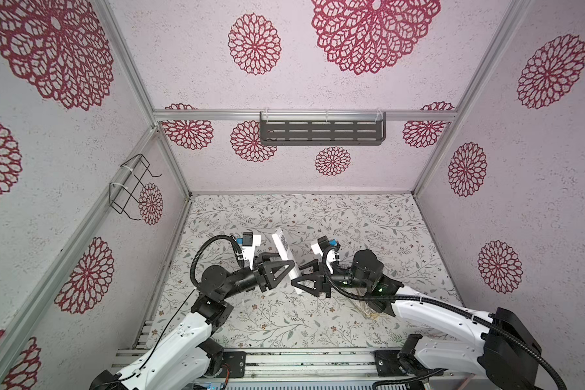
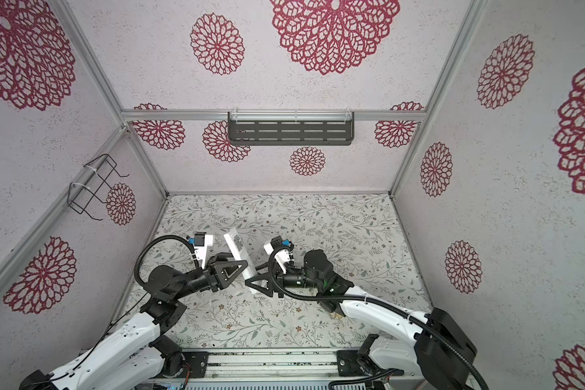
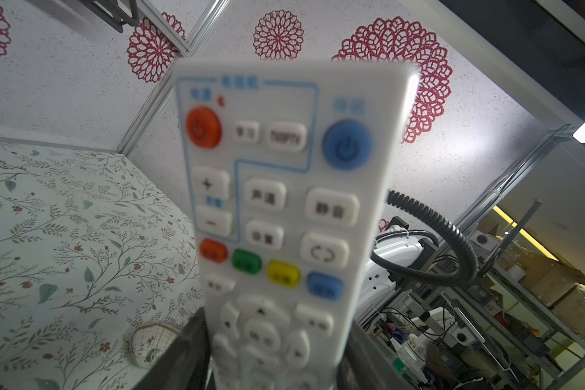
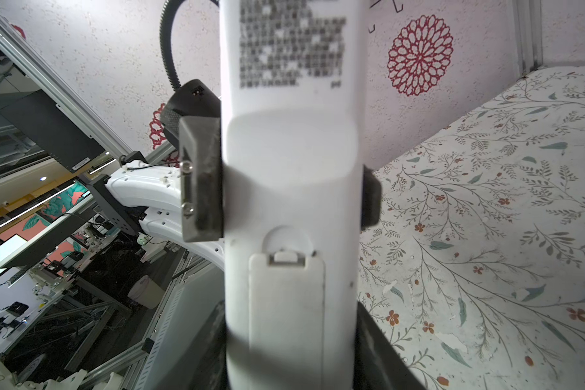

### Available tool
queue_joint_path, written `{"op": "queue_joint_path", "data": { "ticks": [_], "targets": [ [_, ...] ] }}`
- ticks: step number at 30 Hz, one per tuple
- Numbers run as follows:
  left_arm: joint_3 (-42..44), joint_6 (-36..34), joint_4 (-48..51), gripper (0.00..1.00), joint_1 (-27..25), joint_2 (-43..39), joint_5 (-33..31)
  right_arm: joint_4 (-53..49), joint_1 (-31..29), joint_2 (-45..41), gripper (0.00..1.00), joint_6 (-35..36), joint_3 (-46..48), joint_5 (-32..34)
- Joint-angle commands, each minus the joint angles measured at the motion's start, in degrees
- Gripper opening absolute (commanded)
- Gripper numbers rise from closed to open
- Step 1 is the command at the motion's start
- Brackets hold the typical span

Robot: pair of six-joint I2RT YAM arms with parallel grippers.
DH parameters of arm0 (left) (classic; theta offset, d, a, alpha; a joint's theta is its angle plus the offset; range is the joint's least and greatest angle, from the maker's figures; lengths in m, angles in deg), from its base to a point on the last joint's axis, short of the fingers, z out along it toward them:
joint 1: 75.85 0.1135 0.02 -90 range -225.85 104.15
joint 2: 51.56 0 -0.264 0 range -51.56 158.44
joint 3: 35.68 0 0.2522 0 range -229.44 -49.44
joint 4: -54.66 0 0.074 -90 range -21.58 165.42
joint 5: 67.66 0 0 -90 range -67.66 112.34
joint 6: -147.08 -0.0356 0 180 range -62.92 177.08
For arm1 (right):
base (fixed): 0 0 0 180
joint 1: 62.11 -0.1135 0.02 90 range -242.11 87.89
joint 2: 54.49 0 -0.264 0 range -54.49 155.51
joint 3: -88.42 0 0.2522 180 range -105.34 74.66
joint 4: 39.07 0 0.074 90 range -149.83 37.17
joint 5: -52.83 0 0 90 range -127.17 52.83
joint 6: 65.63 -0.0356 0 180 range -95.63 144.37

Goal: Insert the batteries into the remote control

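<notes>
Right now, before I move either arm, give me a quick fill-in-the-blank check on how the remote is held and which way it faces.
1. The remote control is clamped by ___ grippers: the left gripper and the right gripper.
2. The battery cover on its back is ___.
3. The left wrist view faces its ___ side.
Missing words: two; closed; button.
</notes>
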Motion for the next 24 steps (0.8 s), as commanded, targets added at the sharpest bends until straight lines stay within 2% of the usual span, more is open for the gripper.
{"op": "queue_joint_path", "data": {
  "ticks": [1,10,12,18,24],
  "targets": [
    [-1.2,-0.4,-1.8,0.50,-0.8,0.0,0.5,5.7,0.2,-0.1,0.18,-1.3,-1.1,-1.5],
    [-1.3,-0.6,-1.7,0.29,-1.0,0.2,0.1,6.8,0.3,1.1,0.19,-2.3,-1.2,-2.3],
    [-1.3,-0.7,-1.5,0.26,-1.0,0.2,-0.4,6.3,0.3,1.1,0.22,-2.0,-1.4,-2.0],
    [-1.5,-1.6,1.1,0.14,-0.9,-0.1,-1.9,4.0,0.3,0.1,0.46,-1.0,-1.3,-0.2],
    [-2.1,-3.0,5.4,0.07,-0.9,-0.7,-4.4,0.6,0.3,-1.2,0.70,0.7,-1.0,2.9]
  ]
}}
